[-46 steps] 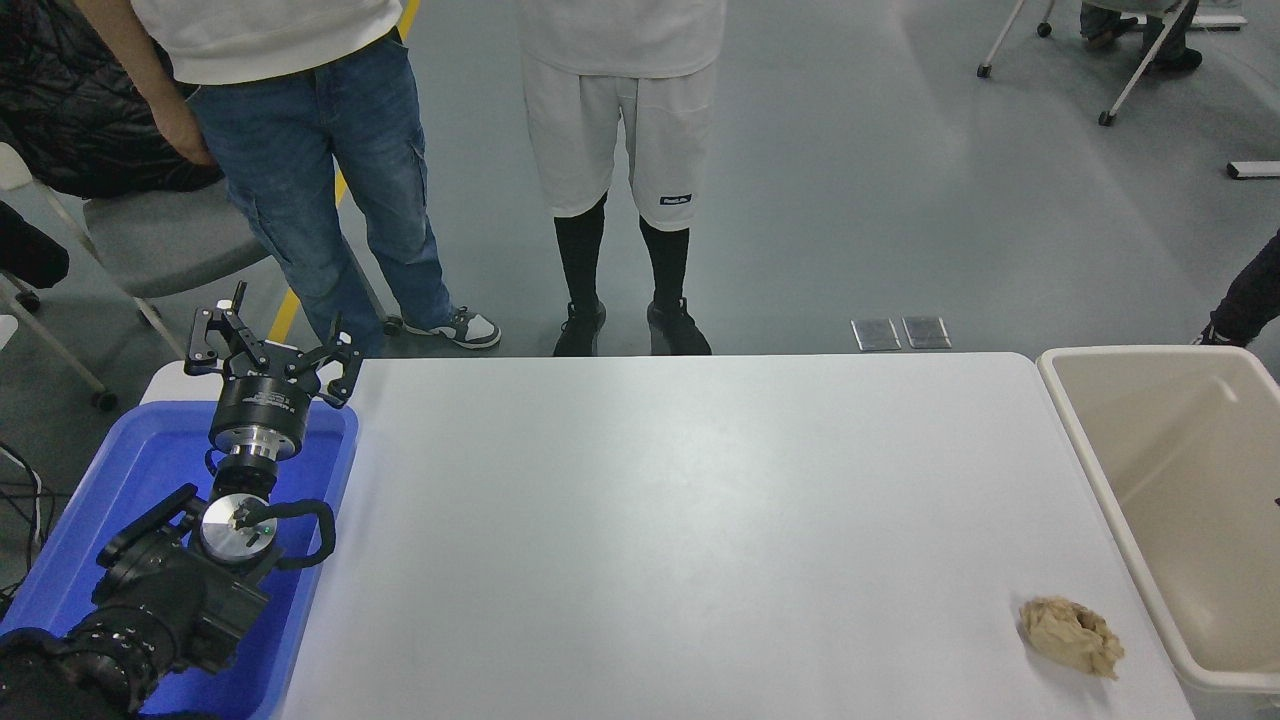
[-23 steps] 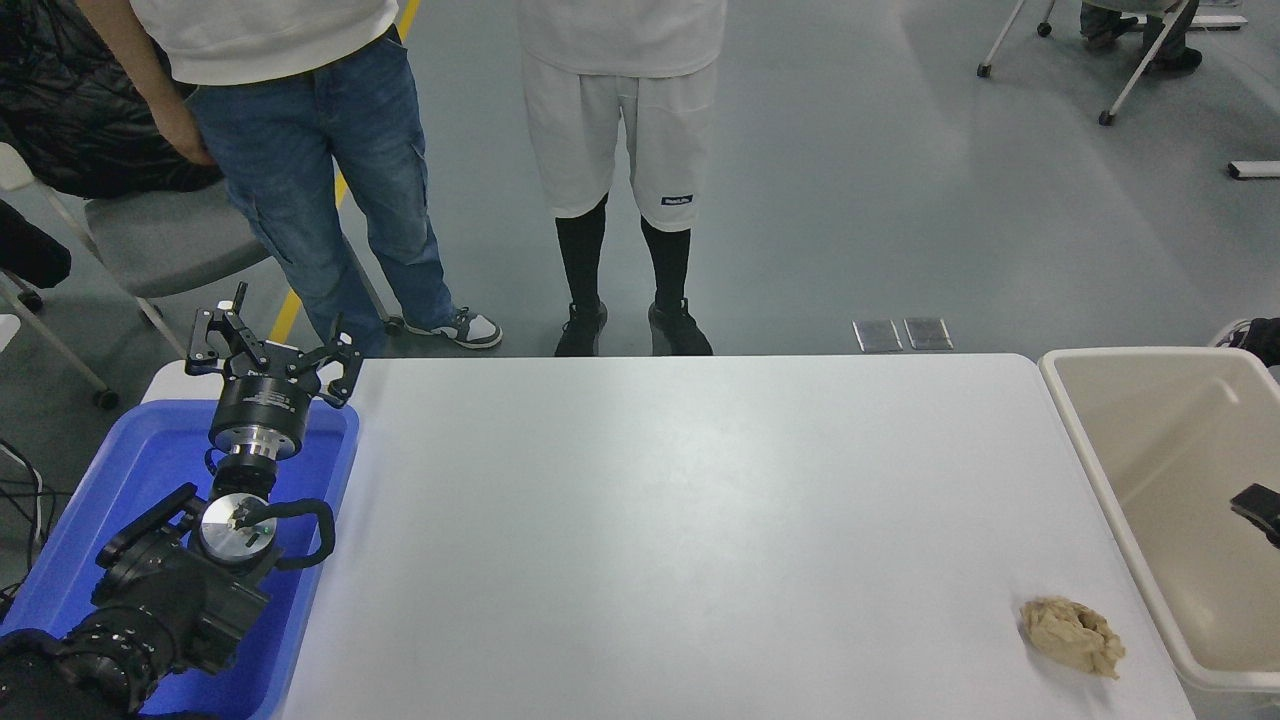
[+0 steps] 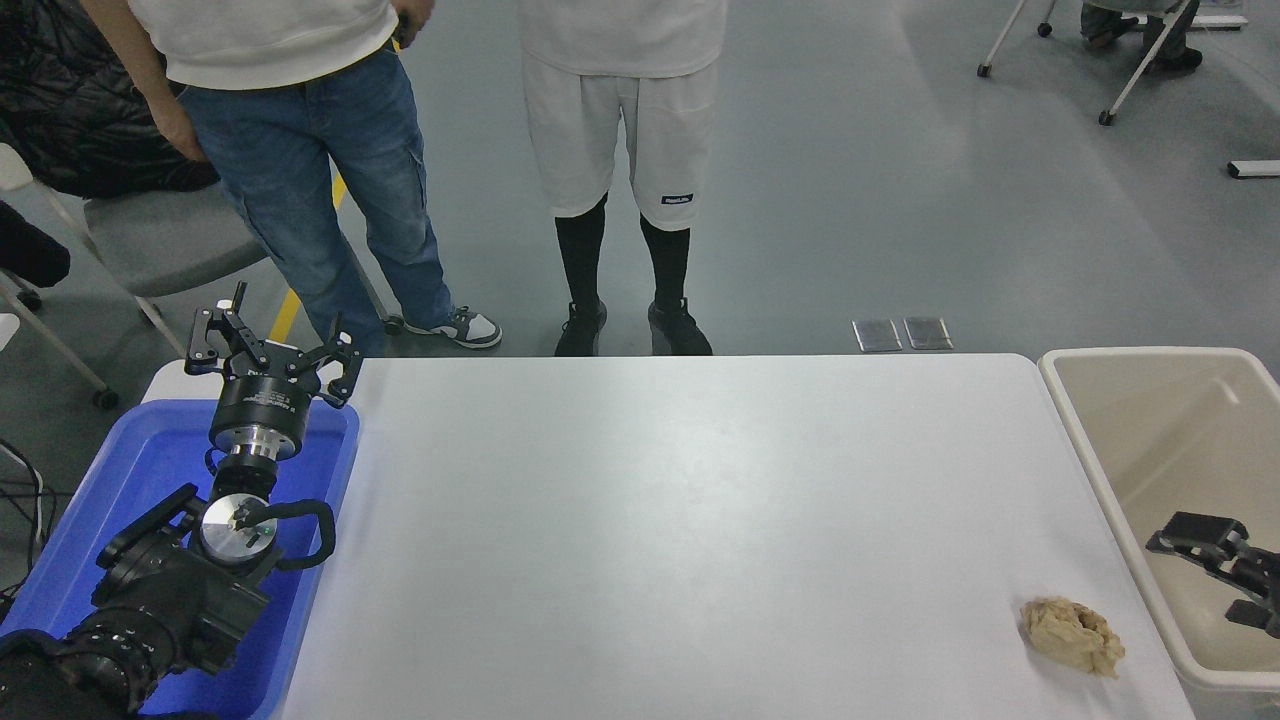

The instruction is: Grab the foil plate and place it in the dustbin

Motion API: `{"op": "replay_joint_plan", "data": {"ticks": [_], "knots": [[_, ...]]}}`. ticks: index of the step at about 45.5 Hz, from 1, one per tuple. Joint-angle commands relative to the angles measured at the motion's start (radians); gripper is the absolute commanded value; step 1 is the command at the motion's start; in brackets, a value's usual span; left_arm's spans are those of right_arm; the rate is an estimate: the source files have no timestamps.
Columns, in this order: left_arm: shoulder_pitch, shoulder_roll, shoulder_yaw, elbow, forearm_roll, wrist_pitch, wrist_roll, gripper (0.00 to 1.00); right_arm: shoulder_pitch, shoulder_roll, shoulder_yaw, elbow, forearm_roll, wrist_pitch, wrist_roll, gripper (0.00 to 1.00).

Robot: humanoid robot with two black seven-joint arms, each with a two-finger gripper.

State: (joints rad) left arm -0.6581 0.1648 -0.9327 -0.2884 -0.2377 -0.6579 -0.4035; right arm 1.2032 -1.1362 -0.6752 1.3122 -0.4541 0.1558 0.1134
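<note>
Since half a second ago your right gripper (image 3: 1200, 575) has pushed further in at 4 o'clock, fingers spread wide and empty over the beige dustbin (image 3: 1085, 440), crumpled paper wad (image 3: 1072, 635) just beside its rim, no foil plate for you to see, left gripper (image 3: 270, 352) parked open at 9 o'clock above the blue tub (image 3: 325, 520).

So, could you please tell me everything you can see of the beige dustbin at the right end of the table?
The dustbin is a large beige rectangular bin that looks like smooth plastic, with a thick rounded rim and sloping inner walls. It stands upright and open at the right end of the white table, partly cut off by the picture's edge. No foil plate shows in the part visible. The right gripper reaches in over it with its fingers apart. A crumpled tan paper wad lies on the table just beside it.
</note>
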Motion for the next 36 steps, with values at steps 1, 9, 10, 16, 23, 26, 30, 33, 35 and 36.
{"op": "replay_joint_plan", "data": {"ticks": [1,9,10,16,23,26,30,33,35,36], "knots": [[0.000,-0.001,0.000,0.000,0.000,0.000,0.000,0.99,0.206,-0.008,-0.204,0.035,-0.009,0.088,-0.001,1.00],[0.000,0.001,0.000,0.000,0.000,0.000,0.000,0.99,0.372,0.019,-0.368,0.045,-0.011,0.105,-0.003,1.00],[0.000,-0.001,0.000,0.000,0.000,0.000,0.000,0.99,0.395,0.027,-0.392,0.045,-0.011,0.111,-0.003,1.00],[0.000,-0.001,0.000,0.000,0.000,0.000,0.000,0.99,0.550,0.105,-0.556,0.048,-0.006,0.157,-0.001,1.00],[0.000,0.001,0.000,0.000,0.000,0.000,0.000,0.99,0.754,0.278,-0.737,0.050,0.003,0.287,-0.001,1.00],[0.000,-0.001,0.000,0.000,0.000,0.000,0.000,0.99,0.828,0.361,-0.793,0.050,0.006,0.369,-0.001,1.00],[0.000,0.001,0.000,0.000,0.000,0.000,0.000,0.99,0.906,0.412,-0.808,0.050,0.005,0.474,-0.001,1.00],[0.000,-0.001,0.000,0.000,0.000,0.000,0.000,0.99,0.950,0.430,-0.799,0.050,0.005,0.537,-0.001,1.00],[0.000,0.001,0.000,0.000,0.000,0.000,0.000,0.99,0.998,0.469,-0.778,0.051,0.009,0.586,0.000,1.00],[0.000,-0.001,0.000,0.000,0.000,0.000,0.000,0.99,1.009,0.473,-0.767,0.055,0.011,0.602,0.000,1.00]]}}
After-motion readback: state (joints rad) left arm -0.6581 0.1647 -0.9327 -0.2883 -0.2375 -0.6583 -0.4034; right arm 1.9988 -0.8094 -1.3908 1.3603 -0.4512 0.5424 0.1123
